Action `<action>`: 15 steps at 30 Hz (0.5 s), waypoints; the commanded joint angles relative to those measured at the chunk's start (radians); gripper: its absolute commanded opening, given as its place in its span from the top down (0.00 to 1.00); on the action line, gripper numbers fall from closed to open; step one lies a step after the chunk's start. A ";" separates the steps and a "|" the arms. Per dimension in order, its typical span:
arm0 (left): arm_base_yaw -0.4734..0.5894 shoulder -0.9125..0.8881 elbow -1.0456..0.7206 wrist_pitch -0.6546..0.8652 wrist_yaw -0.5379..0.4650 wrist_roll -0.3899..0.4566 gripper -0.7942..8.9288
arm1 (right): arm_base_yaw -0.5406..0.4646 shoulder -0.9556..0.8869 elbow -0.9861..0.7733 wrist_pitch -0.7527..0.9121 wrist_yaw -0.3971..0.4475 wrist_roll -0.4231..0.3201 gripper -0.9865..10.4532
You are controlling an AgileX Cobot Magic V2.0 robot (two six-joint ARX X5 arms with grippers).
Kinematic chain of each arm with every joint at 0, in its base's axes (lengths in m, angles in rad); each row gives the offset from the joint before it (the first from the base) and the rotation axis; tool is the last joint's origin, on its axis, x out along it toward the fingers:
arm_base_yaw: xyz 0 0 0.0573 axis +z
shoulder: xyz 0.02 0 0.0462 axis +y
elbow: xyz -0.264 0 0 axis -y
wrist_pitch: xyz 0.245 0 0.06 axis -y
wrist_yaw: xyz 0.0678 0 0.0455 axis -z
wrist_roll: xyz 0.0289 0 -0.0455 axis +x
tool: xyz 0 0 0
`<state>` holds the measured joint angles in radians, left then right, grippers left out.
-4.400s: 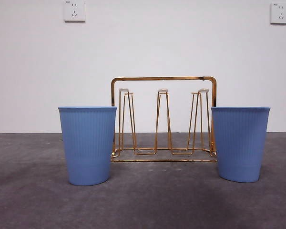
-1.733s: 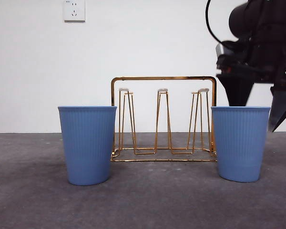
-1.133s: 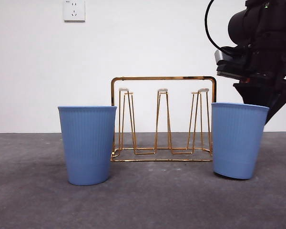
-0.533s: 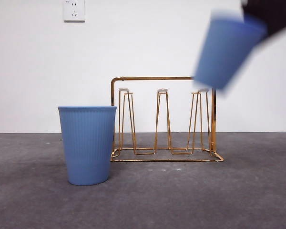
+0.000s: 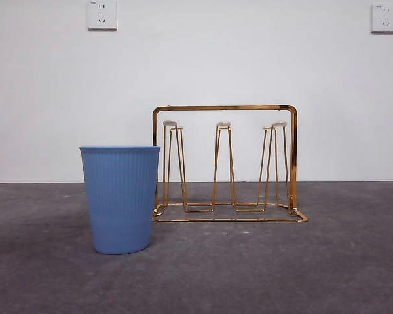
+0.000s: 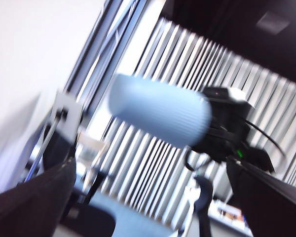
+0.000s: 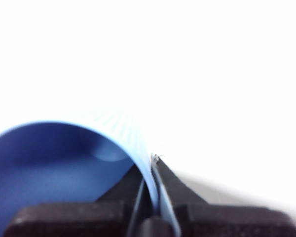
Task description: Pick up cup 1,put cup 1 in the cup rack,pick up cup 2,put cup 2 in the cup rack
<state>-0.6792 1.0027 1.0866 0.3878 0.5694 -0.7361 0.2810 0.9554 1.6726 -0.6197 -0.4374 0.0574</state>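
The second blue cup (image 5: 120, 199) stands upright on the counter (image 5: 249, 275), just in front of the cup rack's (image 5: 224, 163) end and overlapping its corner. It looks light, thin-walled and ribbed, likely springy at the rim, so pinching the rim wall suits it. The rack itself holds nothing. High above the rack, out of the front view, the right hand (image 7: 152, 197) is clamped on the first cup's (image 7: 69, 168) rim wall, one jaw inside, one outside. The left hand (image 6: 153, 202) waits, jaws apart.
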 commanded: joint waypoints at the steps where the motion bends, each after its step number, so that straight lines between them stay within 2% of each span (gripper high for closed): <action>1: -0.056 0.048 0.004 0.145 -0.054 -0.041 0.15 | 0.000 -0.008 0.001 0.090 -0.040 0.058 0.93; 3: -0.094 0.088 0.004 0.245 -0.091 -0.058 0.15 | 0.000 -0.016 0.001 0.146 -0.071 0.082 0.93; 10: -0.191 0.217 0.004 0.572 -0.212 -0.102 0.15 | 0.001 -0.013 0.000 0.223 -0.073 0.113 0.93; 15: -0.235 0.296 0.043 0.662 -0.285 -0.102 0.15 | 0.001 0.006 0.000 0.277 -0.103 0.144 0.93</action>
<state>-0.9096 1.2884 1.1221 1.0340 0.2913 -0.8322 0.2813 0.9665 1.6768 -0.3599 -0.5339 0.1745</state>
